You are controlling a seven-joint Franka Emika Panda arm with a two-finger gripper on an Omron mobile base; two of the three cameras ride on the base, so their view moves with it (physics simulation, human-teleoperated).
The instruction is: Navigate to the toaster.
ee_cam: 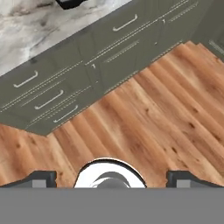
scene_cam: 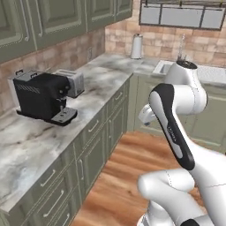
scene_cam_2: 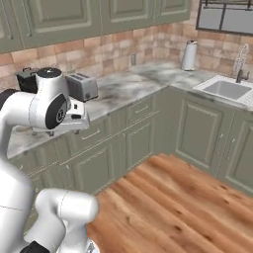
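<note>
The toaster (scene_cam: pixel 73 81) is a small silver-grey box standing on the marble counter (scene_cam: pixel 39 141) against the brick wall, just behind the black coffee machine (scene_cam: pixel 42 95). From the right base, the toaster (scene_cam_2: pixel 82 86) sits just past my arm's upper joint. My gripper (ee_cam: pixel 113 180) points down at the wooden floor in front of the cabinet drawers. Its fingertips (ee_cam: pixel 41 178) stand far apart, open, with nothing between them. The arm is folded up over the base, some way short of the counter.
Green drawers and cabinet doors (scene_cam: pixel 95 145) run under the L-shaped counter. A paper towel roll (scene_cam: pixel 137 46) stands in the far corner, and a sink (scene_cam_2: pixel 225 89) with a faucet (scene_cam_2: pixel 241 62) lies on the right run. Wooden floor (scene_cam_2: pixel 168 197) spreads between the cabinet runs.
</note>
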